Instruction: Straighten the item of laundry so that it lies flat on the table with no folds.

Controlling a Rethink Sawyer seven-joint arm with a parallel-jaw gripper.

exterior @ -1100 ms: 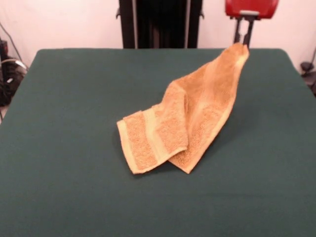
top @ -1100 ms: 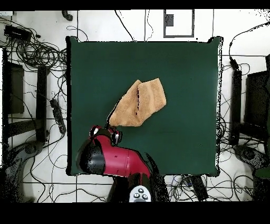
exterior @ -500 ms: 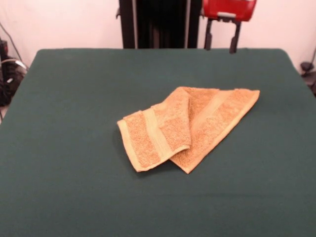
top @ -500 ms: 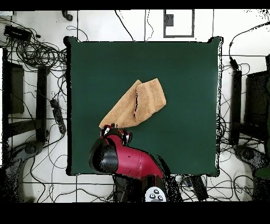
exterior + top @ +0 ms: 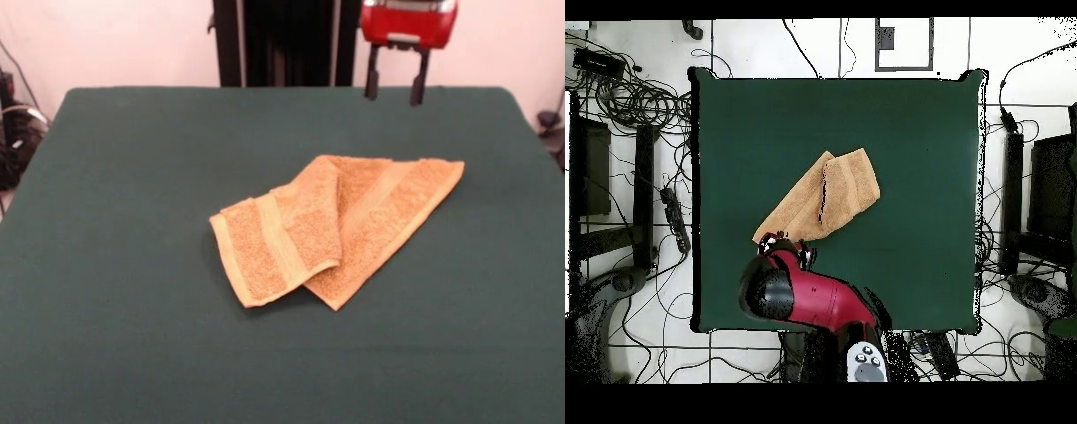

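Note:
The item of laundry (image 5: 331, 228) is a tan-orange towel lying near the middle of the dark green table (image 5: 132, 177). One part is folded over the rest, so a flap with a woven band overlaps the layer beneath. From above, the item of laundry (image 5: 823, 197) stretches diagonally. My gripper (image 5: 393, 87) hangs open above the table's far side, clear of the towel's far right corner, with nothing between its fingers. In the overhead view the gripper (image 5: 785, 246) sits just off the towel's lower left corner.
Cables (image 5: 635, 100) and dark equipment lie on the floor around the table. A black post (image 5: 287, 42) rises behind the table's far edge.
A second ago my gripper held the towel's corner up in the air. It has let go, the corner has dropped flat onto the table, and the open gripper has shifted sideways.

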